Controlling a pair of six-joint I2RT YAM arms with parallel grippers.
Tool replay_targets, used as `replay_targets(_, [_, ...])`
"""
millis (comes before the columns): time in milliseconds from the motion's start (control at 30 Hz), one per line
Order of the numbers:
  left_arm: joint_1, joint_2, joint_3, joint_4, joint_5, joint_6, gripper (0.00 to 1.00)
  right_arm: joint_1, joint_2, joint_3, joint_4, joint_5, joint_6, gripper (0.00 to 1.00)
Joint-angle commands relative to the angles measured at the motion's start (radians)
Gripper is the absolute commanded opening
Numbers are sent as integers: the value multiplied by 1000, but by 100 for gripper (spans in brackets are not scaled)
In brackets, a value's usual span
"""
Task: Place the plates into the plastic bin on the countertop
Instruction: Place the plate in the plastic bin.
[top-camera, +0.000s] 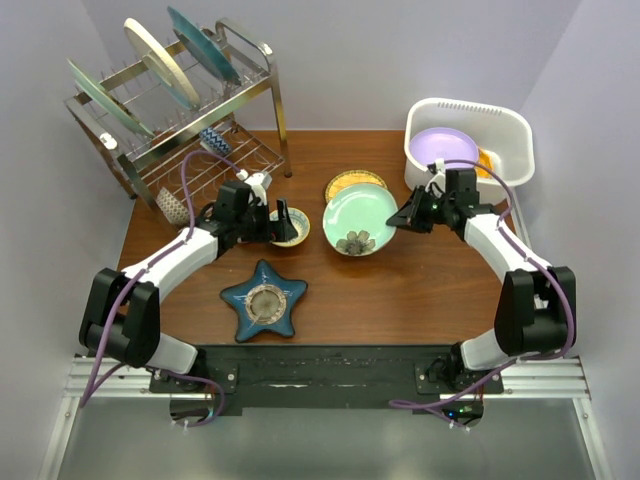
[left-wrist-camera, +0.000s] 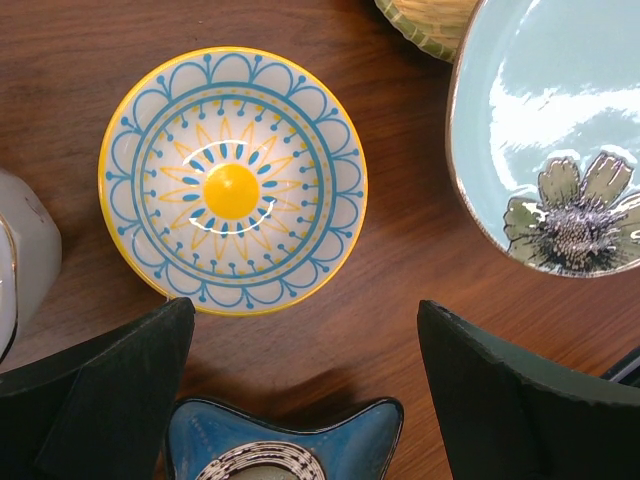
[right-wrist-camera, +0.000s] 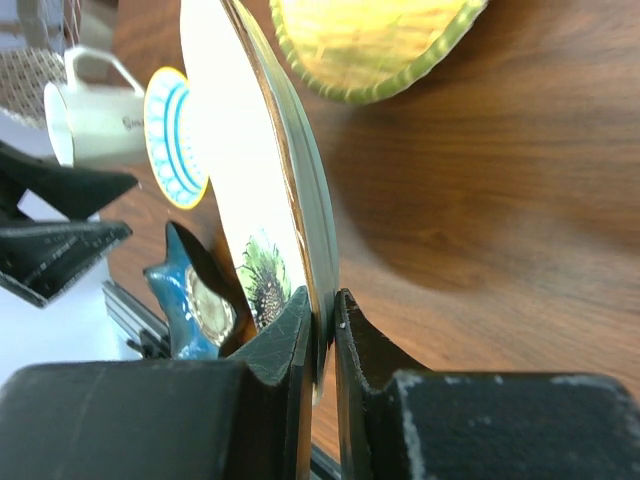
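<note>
Right gripper (right-wrist-camera: 322, 305) grips mint plate (top-camera: 360, 212); mug (right-wrist-camera: 95, 120) print (blurred)

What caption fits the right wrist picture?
Right fingers pinching the mint green plate by its rim, countertop behind.

Plain pale-grey walls (top-camera: 400, 50) enclose the scene on three sides under even light.

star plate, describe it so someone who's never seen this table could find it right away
On the brown countertop, look near the front edge, left of centre. The star plate lies flat there, just nearer than the small bowl: dark blue with five points, while its neighbours are round.
</note>
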Motion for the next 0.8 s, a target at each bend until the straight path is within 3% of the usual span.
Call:
replay_targets(0, [0, -32, 11, 28, 4, 7, 98, -38, -15, 81, 147, -77, 75, 0])
replay_targets(767, [-1, -32, 0, 41, 18, -4, 98, -228, 91, 296, 310, -76, 264, 0])
